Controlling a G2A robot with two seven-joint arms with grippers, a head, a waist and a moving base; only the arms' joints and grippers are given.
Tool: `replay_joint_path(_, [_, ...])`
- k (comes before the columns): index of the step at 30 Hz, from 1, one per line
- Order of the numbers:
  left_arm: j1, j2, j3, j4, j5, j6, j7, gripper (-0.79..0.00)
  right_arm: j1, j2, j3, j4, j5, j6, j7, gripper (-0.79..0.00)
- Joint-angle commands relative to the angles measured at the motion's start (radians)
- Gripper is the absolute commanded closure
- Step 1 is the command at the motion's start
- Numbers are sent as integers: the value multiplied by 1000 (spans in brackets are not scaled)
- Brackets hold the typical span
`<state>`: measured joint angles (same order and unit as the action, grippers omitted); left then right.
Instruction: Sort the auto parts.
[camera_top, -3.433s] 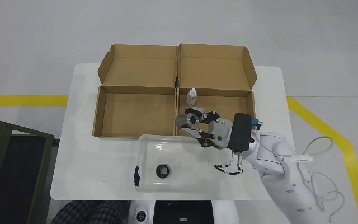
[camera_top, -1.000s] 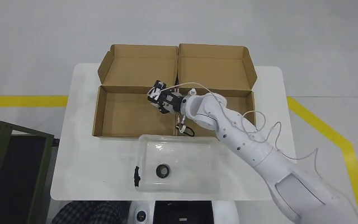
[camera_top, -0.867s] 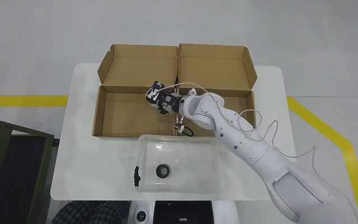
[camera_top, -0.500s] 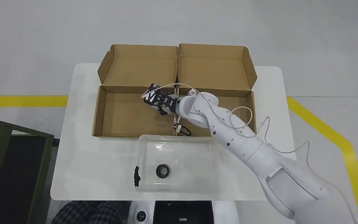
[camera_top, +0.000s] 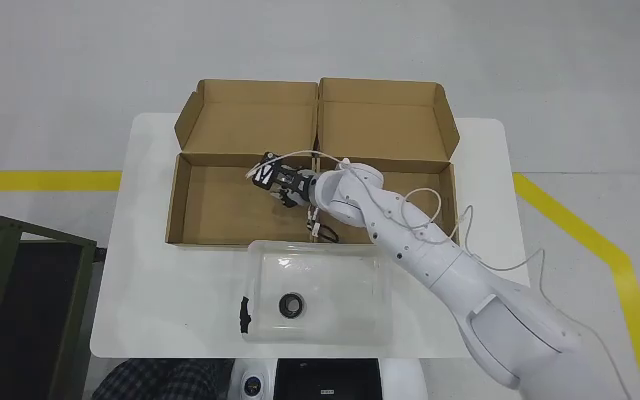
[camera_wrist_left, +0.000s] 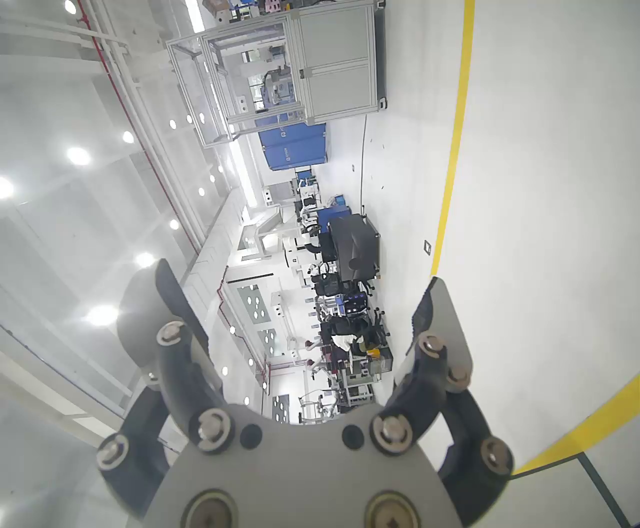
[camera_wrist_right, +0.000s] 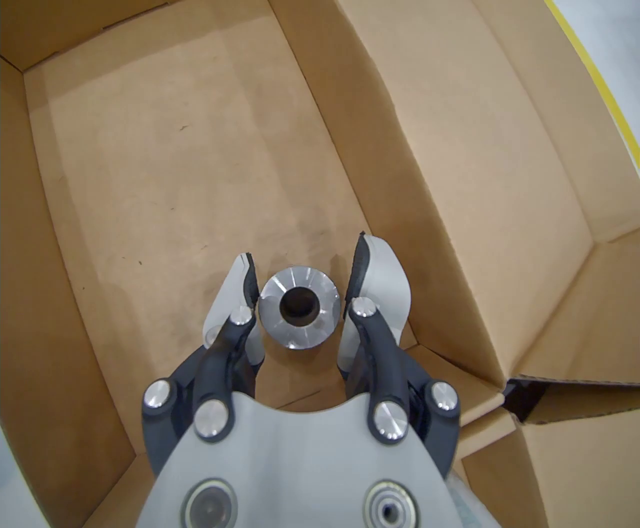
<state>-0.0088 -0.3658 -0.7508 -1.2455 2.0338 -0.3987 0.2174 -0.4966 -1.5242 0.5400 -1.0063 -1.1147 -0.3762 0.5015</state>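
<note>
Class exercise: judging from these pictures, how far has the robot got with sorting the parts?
Done: a white bottle stands in the right box. In hand: the right gripper is letting go of a metal sleeve in the left box. Left: a black ring lies in the clear tray.

The top camera sits above the arms and looks down from well off, taking in the whole white surface (camera_top: 150, 250) and the left box (camera_top: 230, 205) on it. The right wrist camera looks along the right hand (camera_wrist_right: 302, 265) at close range, past a metal ring (camera_wrist_right: 322, 305) loose between its fingers, down onto that same box's cardboard bottom (camera_wrist_right: 150, 175). The top view shares this box and this hand (camera_top: 263, 172). The left wrist camera faces past the spread left hand (camera_wrist_left: 297, 280), away from the surface and out across the floor (camera_wrist_left: 525, 200).
</note>
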Motion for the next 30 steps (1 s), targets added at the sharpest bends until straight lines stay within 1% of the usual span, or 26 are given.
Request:
replay_joint_path(1, [0,0,0,0,0,0,0,-785,-4,1,11,-12,0,-2,-3,-372])
replay_joint_path(6, [0,0,0,0,0,0,0,-785,-24,13,46,-84,-21,-8,5,-385])
replay_joint_path(12, [0,0,0,0,0,0,0,-785,-86,44,112,-224,-46,-36,37,-394])
replay_joint_path(16, [0,0,0,0,0,0,0,-785,-146,70,164,-339,-57,-73,60,-425])
replay_joint_path(20, [0,0,0,0,0,0,0,-785,-216,97,215,-458,-63,-134,79,-496])
replay_joint_path(22, [0,0,0,0,0,0,0,-785,-251,110,239,-515,-81,-160,95,-514])
replay_joint_path(24, [0,0,0,0,0,0,0,-785,-296,123,262,-570,-76,-197,85,-529])
replay_joint_path(30, [0,0,0,0,0,0,0,-785,-424,163,333,-726,-139,-280,87,-557])
